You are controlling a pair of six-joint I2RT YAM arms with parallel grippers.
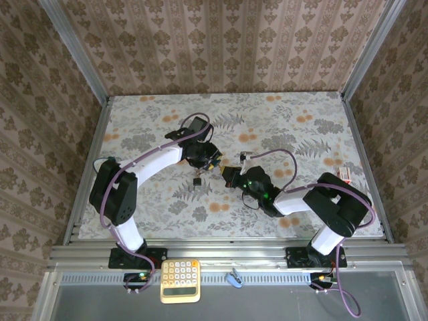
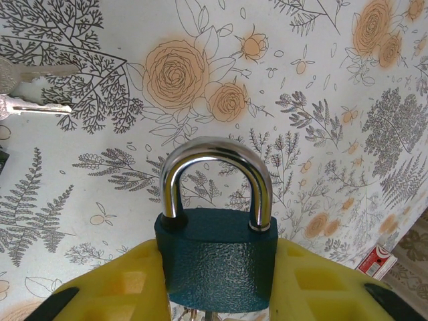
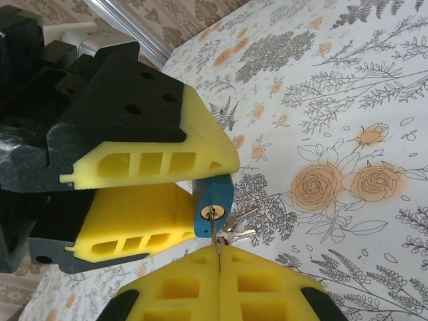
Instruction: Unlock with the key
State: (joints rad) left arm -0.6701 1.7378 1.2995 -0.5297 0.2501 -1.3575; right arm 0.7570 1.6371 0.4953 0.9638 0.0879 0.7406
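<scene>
A dark blue padlock (image 2: 217,261) with a steel shackle (image 2: 214,157) is clamped by its body between the yellow pads of my left gripper (image 2: 217,284), above the middle of the table. Both shackle legs sit in the body. In the right wrist view the padlock (image 3: 215,197) shows its underside with the brass keyhole (image 3: 211,212). A thin key (image 3: 215,235) runs from that keyhole into my right gripper (image 3: 219,257), whose pads are pressed shut on it. The two grippers meet near the table's centre: left gripper (image 1: 208,159), right gripper (image 1: 231,175).
Spare keys (image 3: 241,231) show just beside the padlock, and loose keys (image 2: 30,87) lie on the floral cloth. A small red-and-white box (image 1: 344,175) sits at the right edge. A yellow calculator (image 1: 180,281) and a blue clip (image 1: 235,279) rest on the front ledge.
</scene>
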